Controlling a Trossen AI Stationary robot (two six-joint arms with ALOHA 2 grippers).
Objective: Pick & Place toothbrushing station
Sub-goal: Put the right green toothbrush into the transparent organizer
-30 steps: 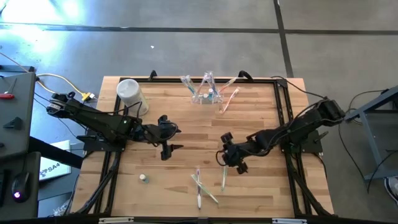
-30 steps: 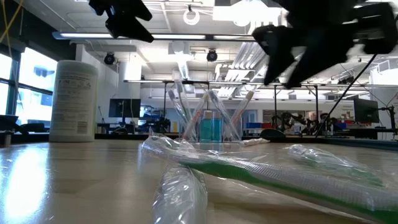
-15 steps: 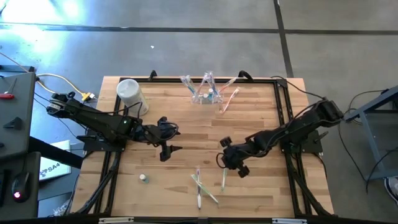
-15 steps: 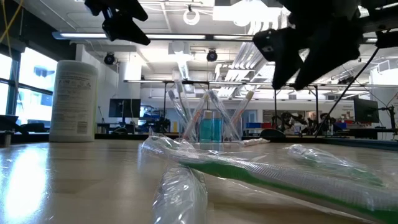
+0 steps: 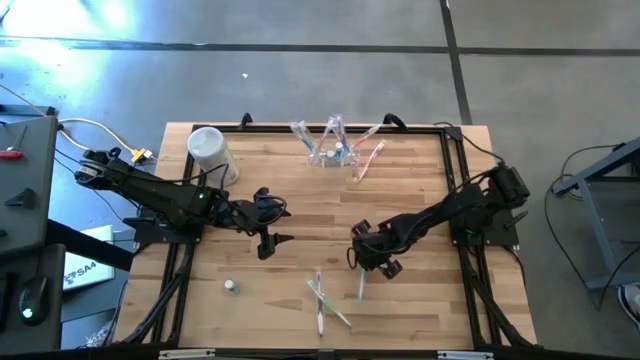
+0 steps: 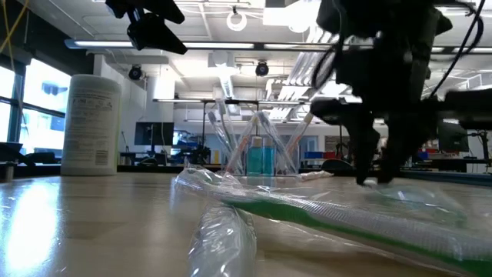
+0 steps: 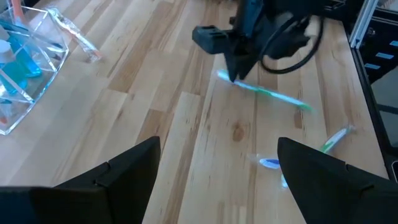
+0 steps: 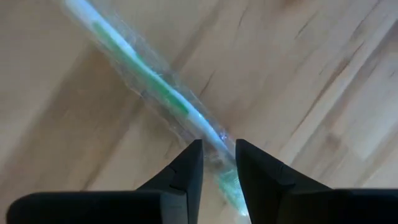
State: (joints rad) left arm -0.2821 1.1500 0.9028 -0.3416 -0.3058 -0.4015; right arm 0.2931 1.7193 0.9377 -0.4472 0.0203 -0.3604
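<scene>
Lowered since before, right gripper (image 8: 217, 163) is closing on a wrapped green toothbrush (image 8: 149, 93) on the wooden bench (image 5: 420, 300) near its front edge; left gripper (image 7: 217, 180) is hanging released.

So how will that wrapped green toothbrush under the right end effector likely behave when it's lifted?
The right end effector has its fingers straddling the green toothbrush, nearly closed. The thin straight handle will probably stay stiff and feel light. Its clear, glossy wrapper looks loose and crinkled, so it may slip or shift in the pinch. Gripped near one end, it could droop or swing.
</scene>
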